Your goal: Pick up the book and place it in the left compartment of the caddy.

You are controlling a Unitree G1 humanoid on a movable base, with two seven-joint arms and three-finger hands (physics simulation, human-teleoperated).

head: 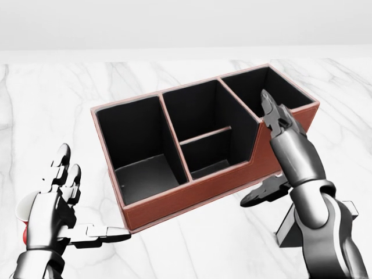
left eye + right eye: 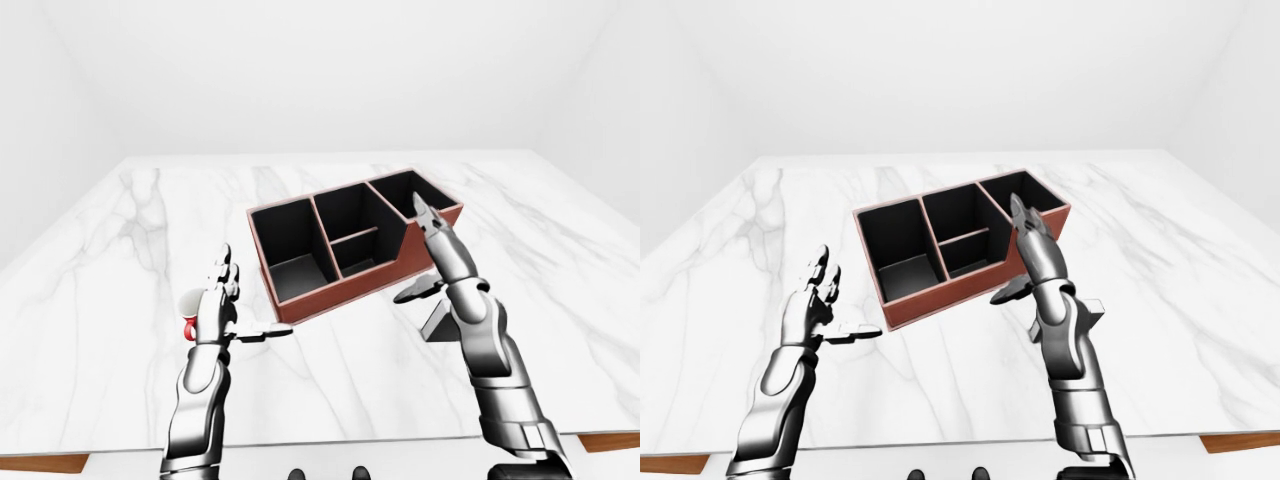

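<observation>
The brown caddy (image 1: 192,199) with black insides stands mid-table; its left compartment (image 1: 136,148) holds nothing. The dark book (image 2: 437,322) stands on the table to the right of the caddy, mostly hidden behind my right forearm; only a grey sliver (image 1: 286,230) of it shows in the head view. My right hand (image 1: 279,151) is open and raised against the caddy's right end, fingers pointing up, thumb out to the left. It holds nothing. My left hand (image 1: 75,212) hovers open at the lower left, apart from the caddy.
A red and white mug (image 2: 187,318) sits just behind my left hand, largely covered by it. The white marble table (image 2: 120,260) stretches wide on all sides; its near edge (image 2: 330,438) runs along the bottom of the eye views.
</observation>
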